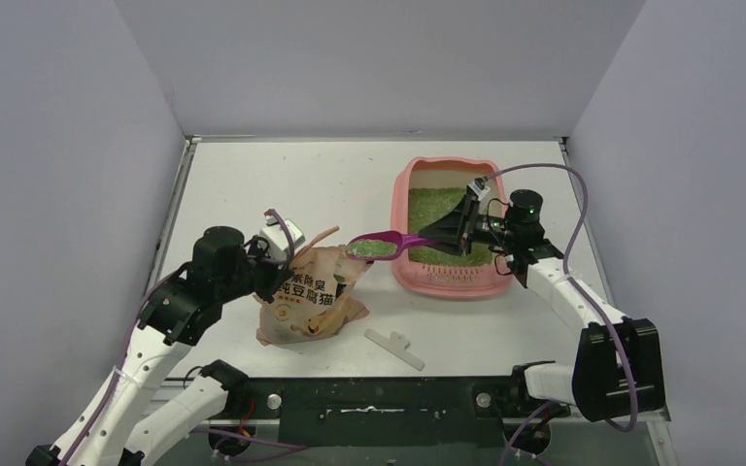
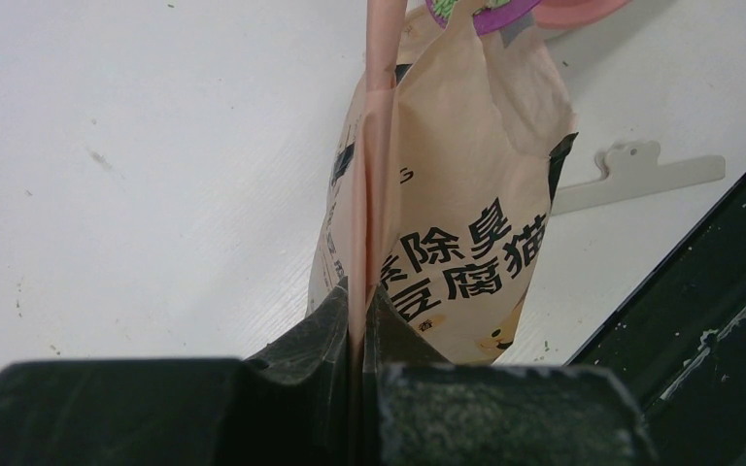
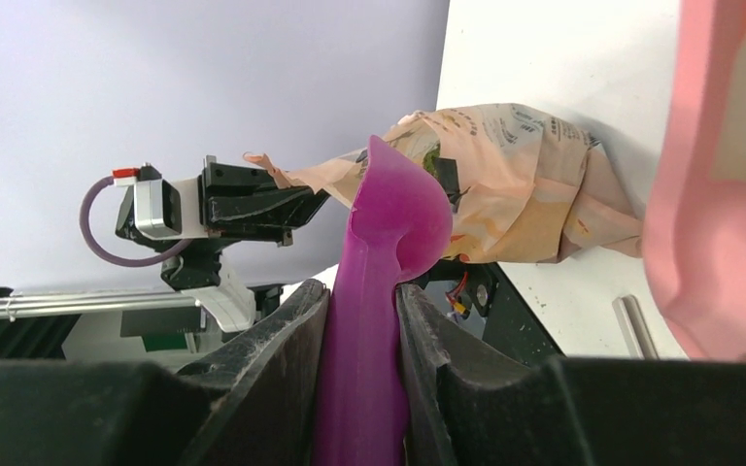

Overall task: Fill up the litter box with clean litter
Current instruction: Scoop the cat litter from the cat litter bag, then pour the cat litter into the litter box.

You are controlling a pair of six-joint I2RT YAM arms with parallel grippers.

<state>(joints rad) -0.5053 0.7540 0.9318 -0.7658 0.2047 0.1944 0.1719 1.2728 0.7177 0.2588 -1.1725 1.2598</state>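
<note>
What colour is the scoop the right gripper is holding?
The scoop is magenta; the right wrist view shows it best.

The left arm (image 1: 146,340) bends up and leans in toward the middle. The left hand (image 2: 357,301) is squeezed flat on the thin edge of the bag (image 2: 457,194). The right arm (image 1: 563,291) stretches out to the left. The right hand (image 3: 361,291) pinches the scoop (image 3: 393,214) by its handle.
</note>
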